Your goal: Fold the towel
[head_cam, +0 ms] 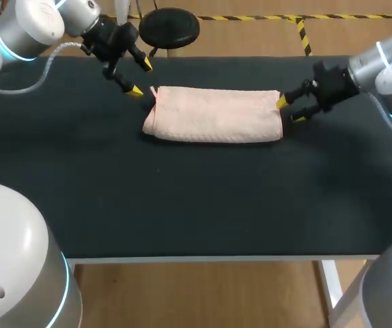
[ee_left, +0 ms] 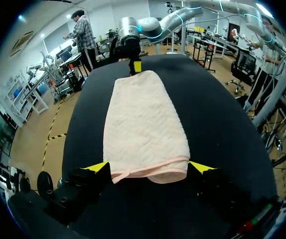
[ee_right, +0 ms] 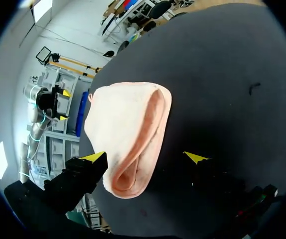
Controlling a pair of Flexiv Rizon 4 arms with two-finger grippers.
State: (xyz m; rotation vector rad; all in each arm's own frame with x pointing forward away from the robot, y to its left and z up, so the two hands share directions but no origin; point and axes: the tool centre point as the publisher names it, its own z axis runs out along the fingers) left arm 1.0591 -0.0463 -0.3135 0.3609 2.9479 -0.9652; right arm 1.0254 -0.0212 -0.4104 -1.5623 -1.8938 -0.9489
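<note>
The left gripper [head_cam: 141, 78] hangs wide open and empty at one short end of the pink towel [head_cam: 213, 115]. Seen from its own wrist, that end lies between the spread fingers, unpinched. The right gripper [head_cam: 289, 110] mirrors it at the opposite end, also spread and holding nothing, with one yellow tip right at the cloth's edge. The pink towel lies as a long doubled strip toward the far side of the black table [head_cam: 182, 205], its layers showing at the right end. My guess is that an arm is posted at each end so one end can be carried over to the other for the next fold.
</note>
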